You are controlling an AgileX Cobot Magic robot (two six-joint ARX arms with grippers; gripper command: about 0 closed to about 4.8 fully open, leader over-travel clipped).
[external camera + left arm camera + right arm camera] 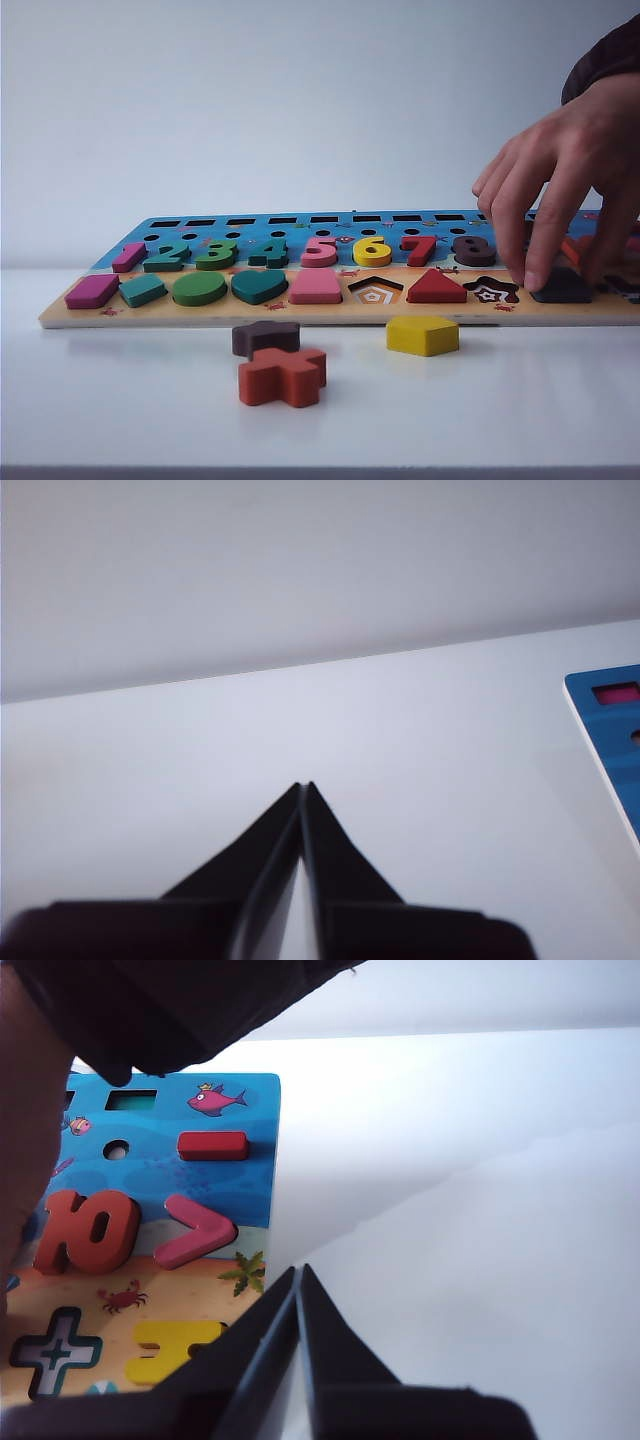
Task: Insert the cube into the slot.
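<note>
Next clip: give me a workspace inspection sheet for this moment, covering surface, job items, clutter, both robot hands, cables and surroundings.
Surface: white table, puzzle board lying along its back.
Job's things: cube, dark, at the board's right end under a person's hand; fingertips rest on it. The slot is hidden; whether the cube is fully seated cannot be told.
Clutter: yellow pentagon block, dark brown block and orange cross block loose in front of the board; pentagon and star recesses unfilled.
Grippers: left hand shut, empty, over bare table beside the board's corner. Right hand shut, empty, at the board's edge.
Cables: nothing seen.
Surroundings: plain white wall.
</note>
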